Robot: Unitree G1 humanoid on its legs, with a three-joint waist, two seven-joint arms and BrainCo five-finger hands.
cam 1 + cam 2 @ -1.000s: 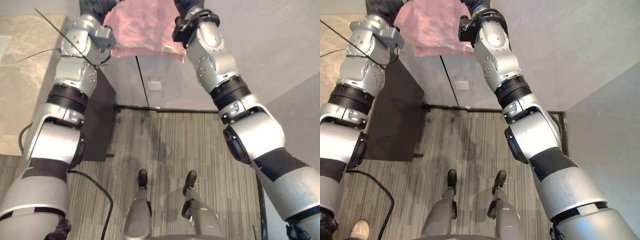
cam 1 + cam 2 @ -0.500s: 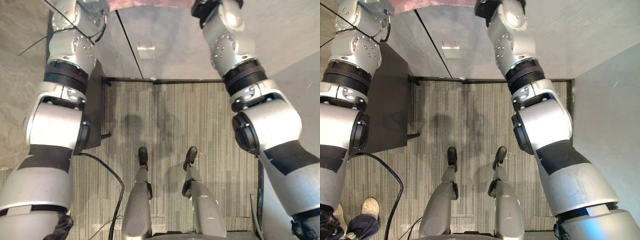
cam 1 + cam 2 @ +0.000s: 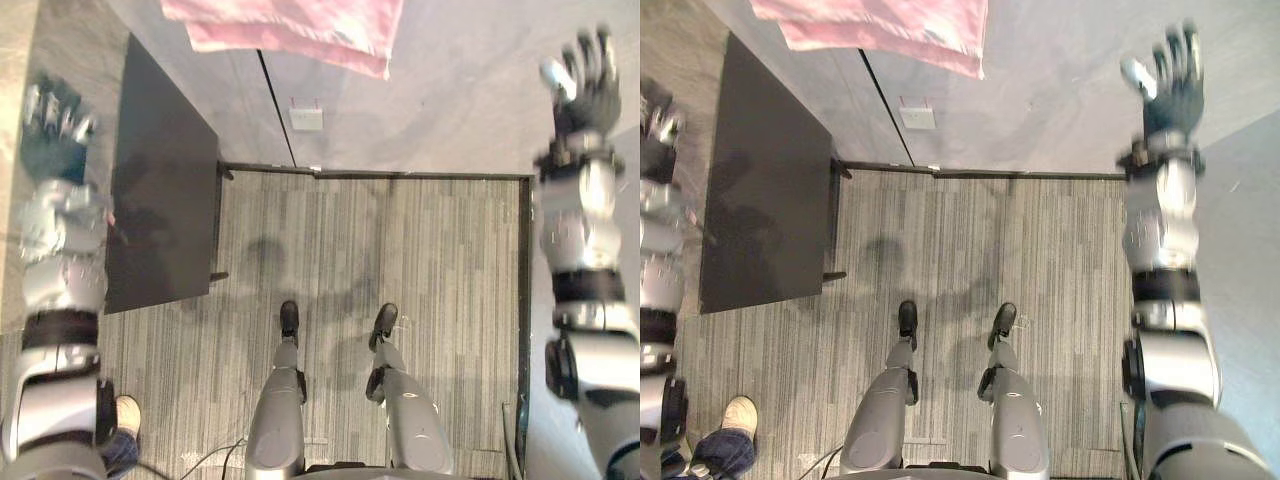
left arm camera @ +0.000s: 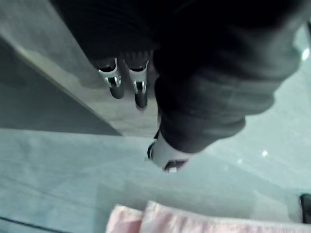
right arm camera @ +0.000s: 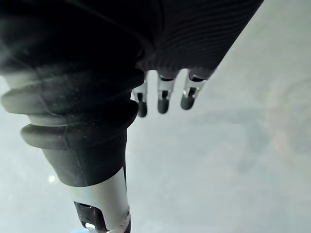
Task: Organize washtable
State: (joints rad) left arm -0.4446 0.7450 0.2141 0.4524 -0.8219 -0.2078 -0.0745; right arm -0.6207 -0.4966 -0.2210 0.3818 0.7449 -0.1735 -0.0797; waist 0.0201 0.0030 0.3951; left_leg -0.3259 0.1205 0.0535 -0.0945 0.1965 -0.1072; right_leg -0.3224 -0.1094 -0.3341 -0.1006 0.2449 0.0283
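A pink towel (image 3: pixel 290 25) hangs folded at the far edge of the view, in front of a grey wall (image 3: pixel 440 110), with no hand on it. Its edge also appears in the left wrist view as the pink towel (image 4: pixel 204 221). My left hand (image 3: pixel 55 120) is raised at the far left, well away from the towel, fingers straight and holding nothing. My right hand (image 3: pixel 585 75) is raised at the far right with fingers spread, also holding nothing. The right wrist view has the straight fingers (image 5: pixel 163 97) over a bare grey surface.
A dark flat panel (image 3: pixel 160 190) stands to the left on the striped carpet (image 3: pixel 440 260). A white socket (image 3: pixel 306 118) sits low on the grey wall below the towel. A person's shoe (image 3: pixel 735 415) is at the lower left beside my left arm.
Both arms were up at the towel before; they have swung outward, left arm to the left, right arm to the right. The towel now hangs free. The camera has also shifted.
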